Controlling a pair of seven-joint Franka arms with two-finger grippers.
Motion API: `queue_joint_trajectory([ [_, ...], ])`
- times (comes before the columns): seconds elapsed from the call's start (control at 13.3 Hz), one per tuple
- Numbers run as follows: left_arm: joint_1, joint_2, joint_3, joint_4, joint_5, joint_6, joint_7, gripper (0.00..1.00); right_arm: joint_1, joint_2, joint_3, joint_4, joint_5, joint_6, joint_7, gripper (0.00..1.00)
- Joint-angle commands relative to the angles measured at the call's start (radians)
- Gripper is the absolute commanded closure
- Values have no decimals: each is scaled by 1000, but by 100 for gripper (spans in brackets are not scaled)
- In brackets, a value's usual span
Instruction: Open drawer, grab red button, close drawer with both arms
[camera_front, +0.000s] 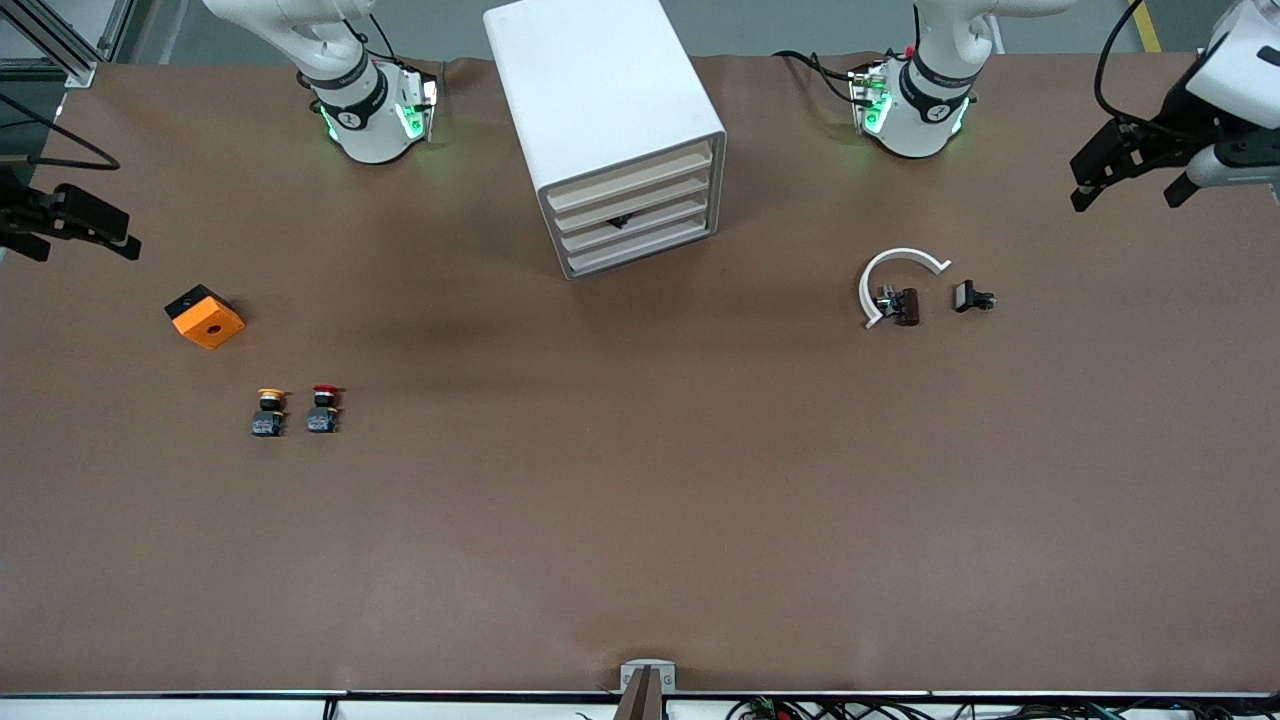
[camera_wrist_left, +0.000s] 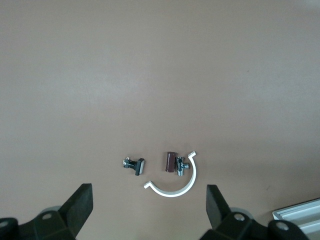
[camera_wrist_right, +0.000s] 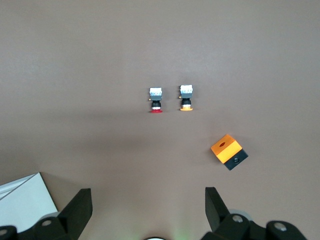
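Four drawers sit flush and closed in the cabinet (camera_front: 610, 130), so the opening step has evidently not begun; the drawer (camera_front: 632, 207) with a dark mark at its front is probably the one to pull. Relative to the cabinet, the button (camera_front: 323, 408) (red cap) lies on its side nearer the front camera, toward the right arm's end, just beside the yellow-capped button (camera_front: 268, 411), with the orange cube (camera_front: 205, 316) between that pair and the table's edge. Positioned high over that end, the right gripper (camera_front: 75, 225) has its jaws spread wide and empty, apparently staged above its target. Likewise wide and empty, the left gripper (camera_front: 1135, 170) waits over its own end, near the white curved clip (camera_front: 880, 280) and two small dark parts (camera_front: 940, 300).
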Motion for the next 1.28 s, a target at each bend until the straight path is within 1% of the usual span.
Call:
queue_joint_trajectory([
  [0.0,17,-11,-41,-22,-8,17,-26,0,-10,-65,14,-65,14,20,62,0],
  [0.08,39,-6,-58,-16,-8,17,-25,0,-10,-68,14,-69,14,20,63,0],
  [0.15,78,6,-81,4,-8,15,-17,0,-12,-75,16,-77,14,25,63,0],
  [0.23,97,24,-96,27,-8,10,-10,0,-13,-83,14,-87,14,29,63,0],
  [0.45,100,84,-96,115,-8,-28,-23,0,-24,-94,17,-98,16,31,63,0],
  [0.75,99,127,-87,167,-8,-28,-23,0,-38,-103,21,-100,22,34,50,0],
  [0.9,96,145,-87,181,-8,-28,-26,0,-62,-104,36,-100,30,34,40,0],
  [1.06,96,158,-87,185,-8,-26,-26,0,-88,-106,73,-100,31,39,29,0],
  [1.21,102,152,-87,181,-7,-31,-17,0,-91,-114,80,-101,31,40,29,0],
])
